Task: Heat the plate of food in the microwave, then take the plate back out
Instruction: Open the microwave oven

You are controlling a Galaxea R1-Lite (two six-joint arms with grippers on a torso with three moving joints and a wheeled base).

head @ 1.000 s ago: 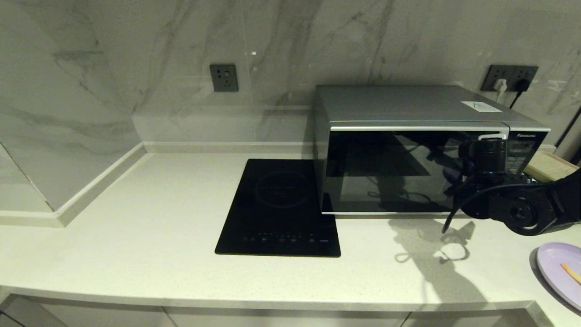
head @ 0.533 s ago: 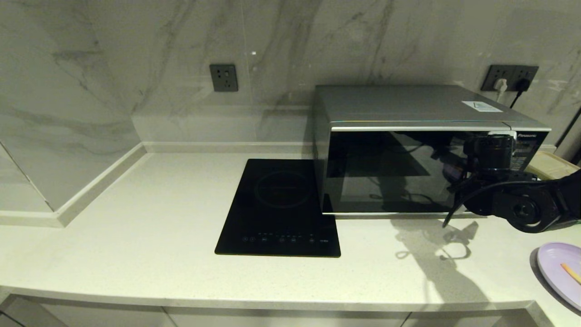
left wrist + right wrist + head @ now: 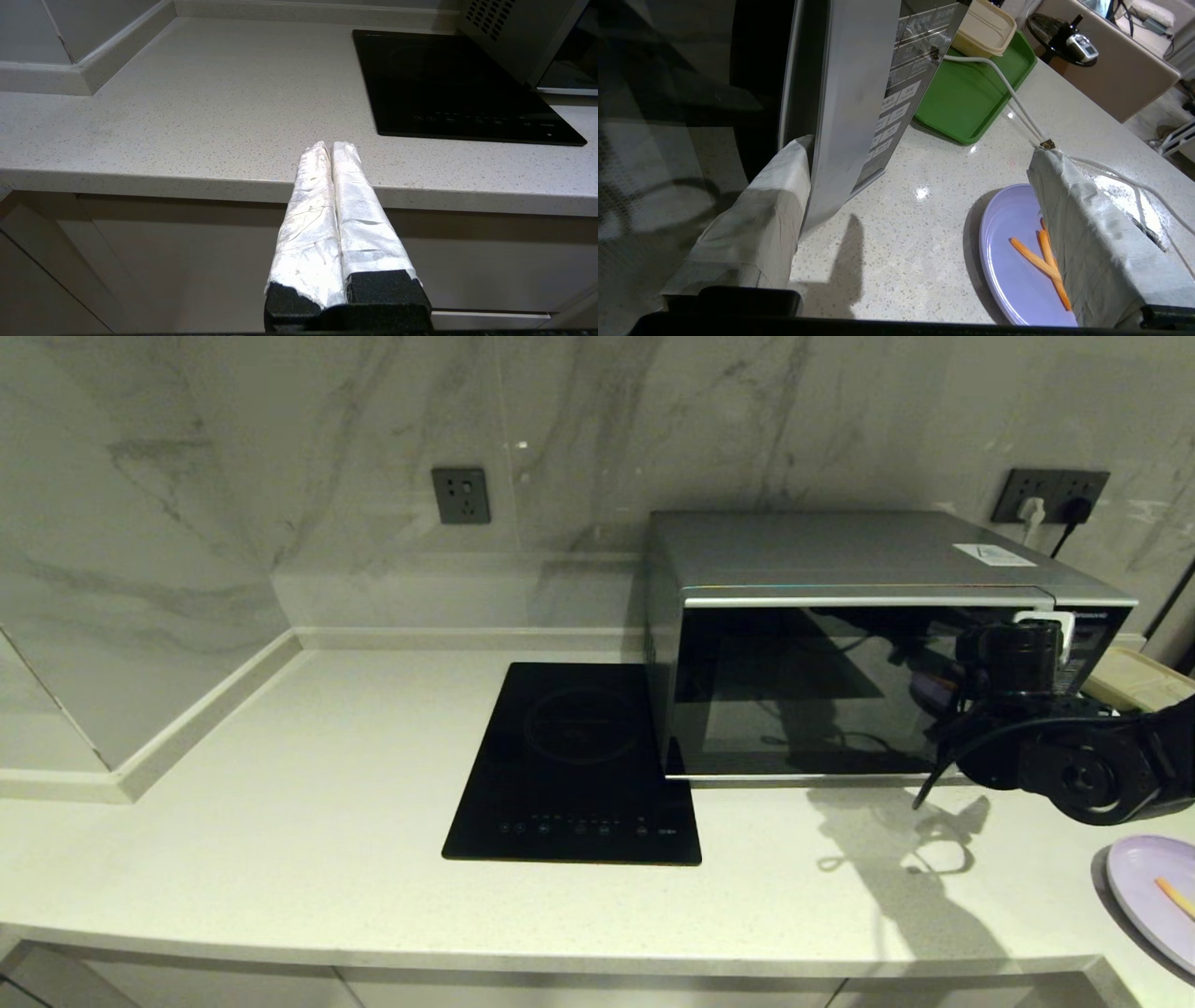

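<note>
The microwave (image 3: 868, 644) stands on the pale speckled worktop (image 3: 280, 859) in the right half of the head view, its dark glass door shut against the body, with the flat black induction hob (image 3: 574, 765) just beside it on the left. The right gripper (image 3: 1038, 621) is raised in front of the microwave's upper right corner, by the seam between the door and the button panel (image 3: 896, 93). Its jaws are spread wide and nothing is clamped between them: in the right wrist view one taped finger (image 3: 752, 224) lies against the dark glass just beside the curved silver strip (image 3: 845, 102), while the other finger (image 3: 1092, 233) hangs well apart from it over the worktop. The plate of food (image 3: 1153, 896) sits on the worktop at the lower right edge of the head view — a pale lavender plate, cut off by the frame there, with thin orange sticks (image 3: 1041, 263) crossing on it in the right wrist view. Behind the microwave's right side lies a green tray (image 3: 976, 98) holding a cream lidded box (image 3: 985, 30). The left gripper (image 3: 332, 148) is parked higher than the worktop's front edge — its two white-wrapped fingers pressed together, holding nothing.
</note>
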